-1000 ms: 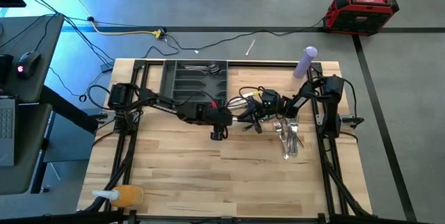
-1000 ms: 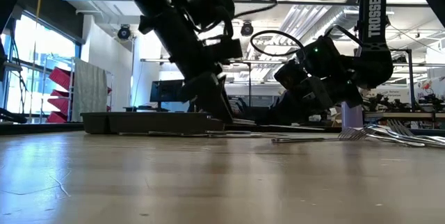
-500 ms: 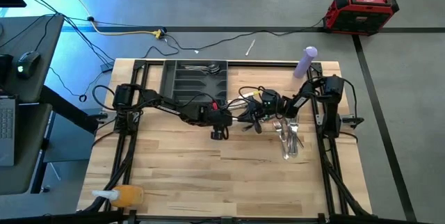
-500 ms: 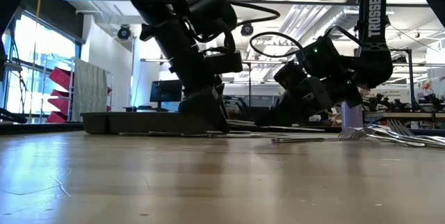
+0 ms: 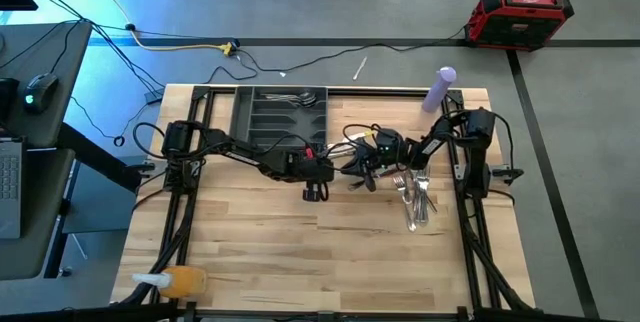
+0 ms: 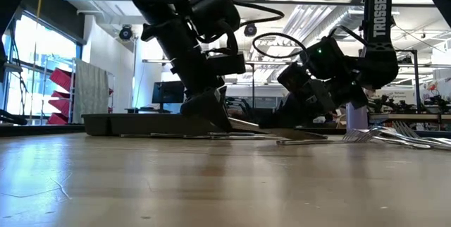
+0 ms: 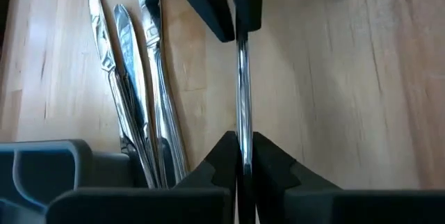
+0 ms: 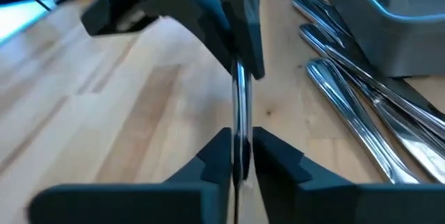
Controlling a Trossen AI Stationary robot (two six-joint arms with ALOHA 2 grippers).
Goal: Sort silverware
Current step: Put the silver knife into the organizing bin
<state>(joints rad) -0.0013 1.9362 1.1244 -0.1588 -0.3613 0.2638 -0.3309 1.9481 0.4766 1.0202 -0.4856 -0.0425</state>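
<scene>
A slim silver metal utensil (image 7: 242, 85) is held at one end by the left end effector (image 7: 240, 156), whose two dark fingers are closed narrowly on it, and at the other end by the right end effector (image 8: 238, 156), whose fingers are likewise pinched on the shaft. Each wrist view shows the opposite end effector gripping the far end, so the piece is judged to be mid-handover, both grips being kept on it so that it cannot drop during the exchange. Whether it is a spoon, fork or knife cannot be told, since both ends are covered.

In the high view, the left end effector (image 5: 316, 174) is seen near the middle of the light wooden tabletop (image 5: 260, 252), with the dark grey compartmented tray (image 5: 279, 114) just behind it, which suits a short carry to a compartment. At least one shiny piece is seen already lying in the tray's far end.

Just beside the left end effector, towards the tray, a row of long silver knives (image 7: 135, 78) lies side by side on the wood, touching one another.

The right end effector (image 5: 366, 175) is met close by. Beyond it, on its outer side, a loose heap of shiny silver forks and other cutlery (image 5: 416, 200) is left unsorted, so much of the task is judged to remain. A lilac cylindrical bottle (image 5: 439, 89) stands well apart at the far corner.
</scene>
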